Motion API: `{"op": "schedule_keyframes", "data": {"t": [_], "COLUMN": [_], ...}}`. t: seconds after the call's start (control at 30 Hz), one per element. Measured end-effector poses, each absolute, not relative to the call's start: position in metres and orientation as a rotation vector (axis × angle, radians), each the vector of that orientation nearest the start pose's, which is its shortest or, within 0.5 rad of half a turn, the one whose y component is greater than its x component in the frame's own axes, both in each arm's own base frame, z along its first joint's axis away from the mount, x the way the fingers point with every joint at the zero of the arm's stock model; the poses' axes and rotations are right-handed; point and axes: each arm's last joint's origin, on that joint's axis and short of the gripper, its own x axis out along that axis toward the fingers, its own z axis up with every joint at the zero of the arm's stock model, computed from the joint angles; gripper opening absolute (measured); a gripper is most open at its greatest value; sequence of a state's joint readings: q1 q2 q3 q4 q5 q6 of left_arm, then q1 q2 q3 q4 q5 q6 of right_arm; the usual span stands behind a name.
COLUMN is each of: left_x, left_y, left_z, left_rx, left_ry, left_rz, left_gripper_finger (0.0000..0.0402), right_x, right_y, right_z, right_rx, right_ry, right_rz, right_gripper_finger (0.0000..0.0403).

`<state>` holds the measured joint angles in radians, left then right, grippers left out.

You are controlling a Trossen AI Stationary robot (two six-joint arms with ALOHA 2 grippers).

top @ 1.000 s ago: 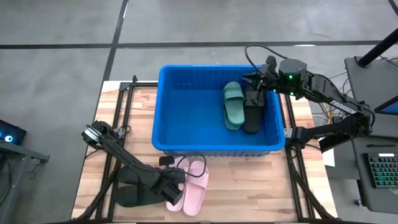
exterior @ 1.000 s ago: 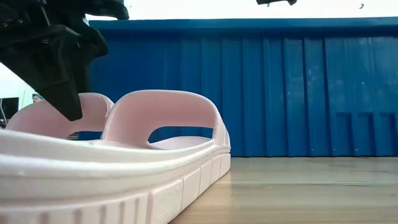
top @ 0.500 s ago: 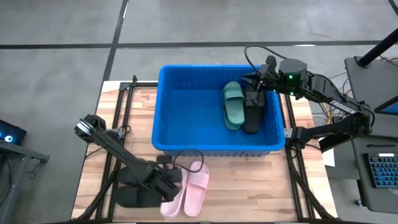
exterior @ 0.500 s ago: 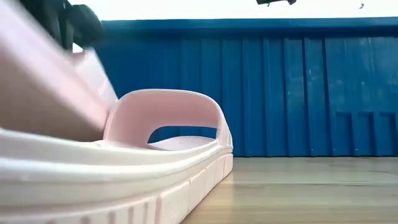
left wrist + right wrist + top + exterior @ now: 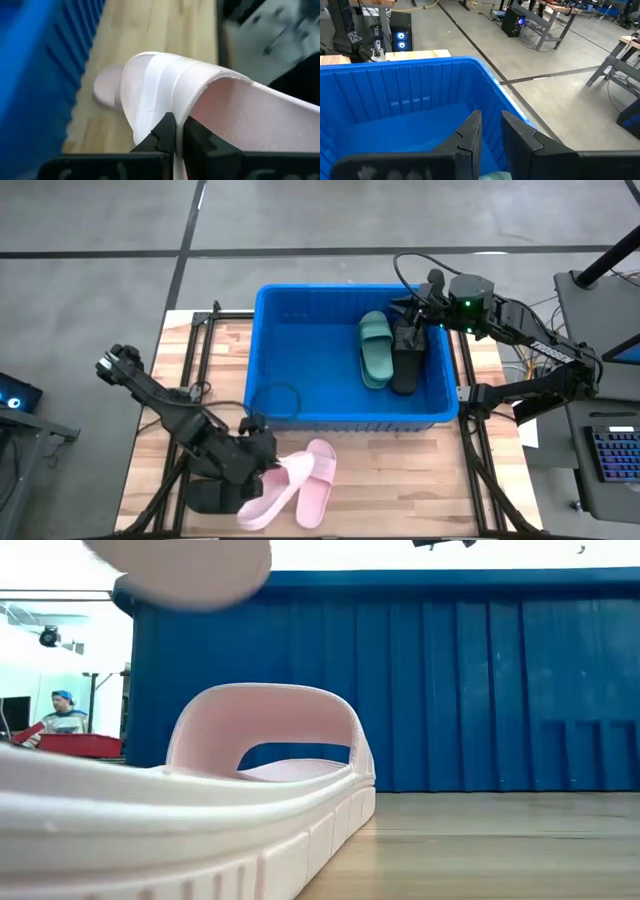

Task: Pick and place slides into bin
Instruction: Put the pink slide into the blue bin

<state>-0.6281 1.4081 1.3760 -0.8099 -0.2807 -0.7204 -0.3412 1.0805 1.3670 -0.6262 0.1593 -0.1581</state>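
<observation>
While the right arm waits over the bin, the left arm holds a pink slide off the table.

Left gripper: the left gripper (image 5: 175, 131) sits in front of the bin, near the table's front left, its fingers pressed together on the strap of a pink slide.
Held slide: the held pink slide (image 5: 268, 495) is tilted, its far end raised; in the low view its sole (image 5: 180, 570) hangs in the air above the table.
Second pink slide: the other pink slide (image 5: 315, 480) lies flat on the table just beside the held one, in front of the bin wall.
Black slide outside: a black slide (image 5: 208, 495) lies on the table by the left arm, partly hidden under it.
Bin: the blue bin (image 5: 300, 355) stands at the middle back of the wooden table (image 5: 400, 480).
Inside the bin: a green slide (image 5: 375, 345) and a black slide in the bin (image 5: 405, 370) lie side by side at its right end.
Right gripper: the right gripper (image 5: 490, 131) hovers over the bin's right rear corner, fingers a little apart, holding nothing.
Background: a person (image 5: 62, 720) shows far off in the room.
</observation>
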Motion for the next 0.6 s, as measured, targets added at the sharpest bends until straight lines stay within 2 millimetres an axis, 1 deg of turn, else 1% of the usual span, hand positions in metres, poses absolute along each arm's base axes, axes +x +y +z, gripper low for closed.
{"op": "schedule_keyframes", "data": {"t": [0.17, 0.3, 0.47, 0.6], "left_x": [0.230, 0.227, 0.229, 0.238], "left_y": [-0.152, -0.145, -0.129, -0.113], "left_z": [0.380, 0.404, 0.424, 0.433], "left_rx": [-0.325, -0.305, -0.272, -0.200], "left_ry": [0.641, 0.501, 0.384, 0.327], "left_rz": [0.016, 0.119, 0.257, 0.371], "left_gripper_finger": [0.0000, 0.0000, 0.0000, 0.0000], "right_x": [0.191, 0.192, 0.191, 0.187], "right_y": [-0.073, -0.073, -0.073, -0.071], "right_z": [0.431, 0.432, 0.435, 0.442], "right_rx": [-0.122, -0.123, -0.119, -0.124], "right_ry": [0.376, 0.367, 0.336, 0.280], "right_rz": [-0.468, -0.468, -0.473, -0.478], "right_gripper_finger": [0.0060, 0.0060, 0.0063, 0.0062]}}
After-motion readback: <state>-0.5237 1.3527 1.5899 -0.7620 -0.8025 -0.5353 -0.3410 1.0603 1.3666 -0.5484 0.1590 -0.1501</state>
